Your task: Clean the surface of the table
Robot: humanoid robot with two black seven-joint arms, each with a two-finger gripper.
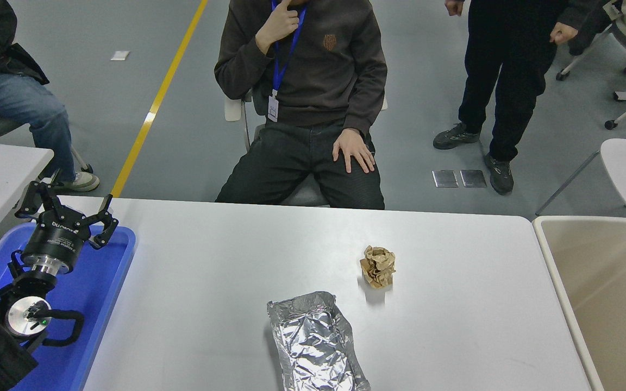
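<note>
Grey workshop floor with a yellow line runs behind the table surface (210, 260), a wide, plain white top that fills most of the head view.

Only the left gripper (67, 209) shows: it is parked at the lower left above a blue tray (104, 293), its fingers spread apart and holding nothing. The right gripper is out of sight, so nothing can be said of its fingers.

Out on the table, two bits of litter remain. A crumpled brown paper ball (378, 266) sits right of centre, and a crinkled foil sheet (315, 342), folded up like a shallow tray, lies at the near edge, close to the ball but not touching it. Just beside the table's right edge stands a beige bin (563, 282), probably where the rubbish belongs.

Both pieces look very light and soft. The paper ball should squash under a pinch, so closing across its middle from above seems safest. The foil will likely bend and slide on the smooth top; one of its raised, folded rims looks like the best place to nip it.

A person (302, 87) sits at the far side, hands clear of the table.
</note>
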